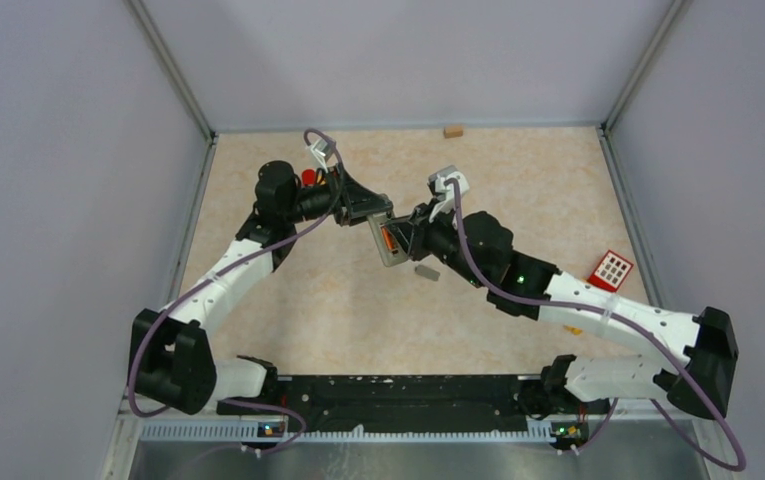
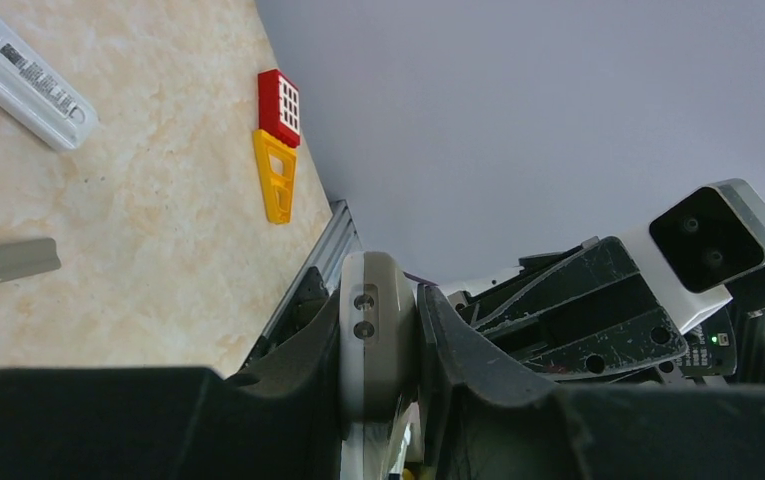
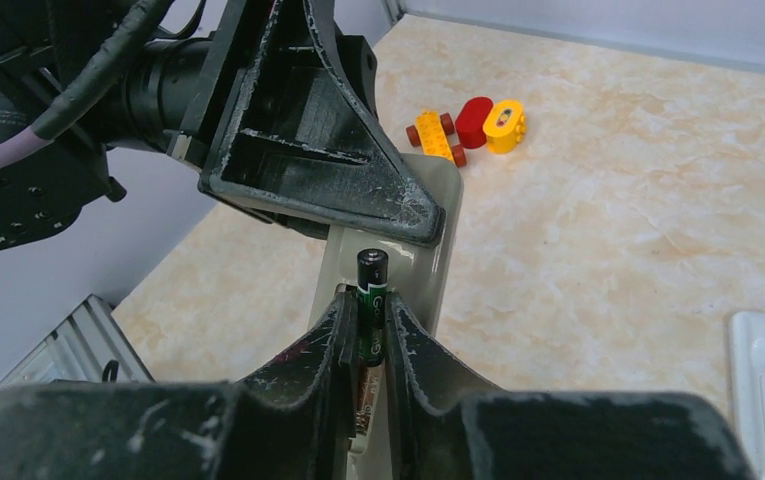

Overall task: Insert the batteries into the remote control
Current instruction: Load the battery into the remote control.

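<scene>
- right gripper [image 3: 368, 305] is pinched on one dark green-black battery [image 3: 372, 268], right over the gray remote [image 3: 436, 245], mid-frame
- left gripper [image 2: 378, 325] is clamped on that remote's end
- I'd line it up with the bay, press it flat, then let go
- count: one dark battery, what looks like one orange battery [image 1: 386, 240] in the bay, two remotes (white remote [image 2: 23, 75] on the surface [image 2: 158, 250], upper left), one loose cover [image 2: 13, 260]

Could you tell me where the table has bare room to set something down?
Widest bare patch: the near side, bordered by the left arm, the right arm and the grey battery cover. Another: far right, between the tan block and the red grid block. Crowded: the middle, around the remote.
</scene>
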